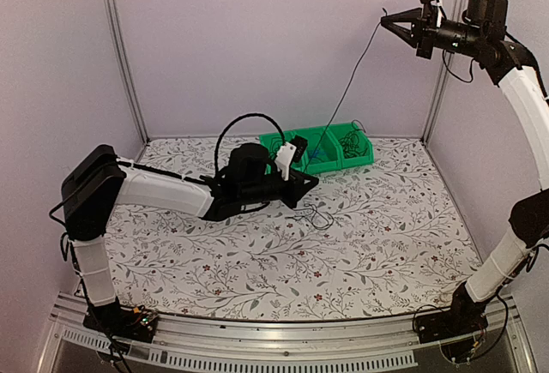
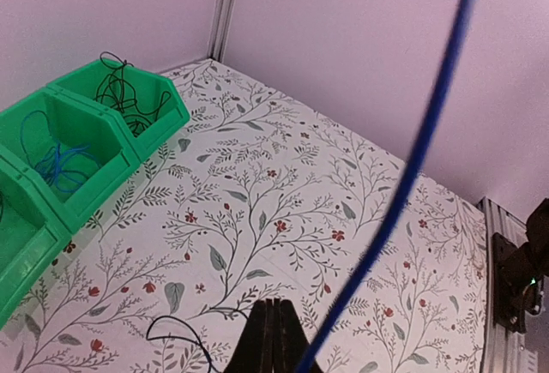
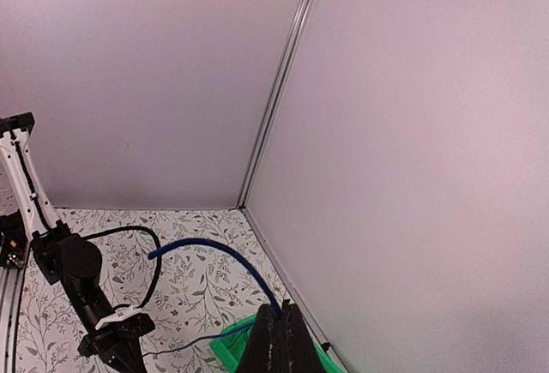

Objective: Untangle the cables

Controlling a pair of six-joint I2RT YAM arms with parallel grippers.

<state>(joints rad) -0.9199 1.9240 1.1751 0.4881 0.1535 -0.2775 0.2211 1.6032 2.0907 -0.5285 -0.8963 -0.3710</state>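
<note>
Above the table (image 1: 386, 236), left end effector (image 1: 313, 181) sits closed, right end effector (image 1: 386, 20) pinches 1 blue cable (image 2: 413, 167).

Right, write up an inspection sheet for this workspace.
Surface: table, floral print, flat.
Job's things: blue cable strung from table level up to the raised right gripper; black cables loose on the table by the left gripper.
Clutter: green bins at the back, more thin cables inside.
Grippers: right gripper high, shut on blue cable; left gripper low, shut, hold on blue cable unclear.
Cables: thick arm cable loops over the left arm.
Surroundings: plain walls, metal posts.
</note>
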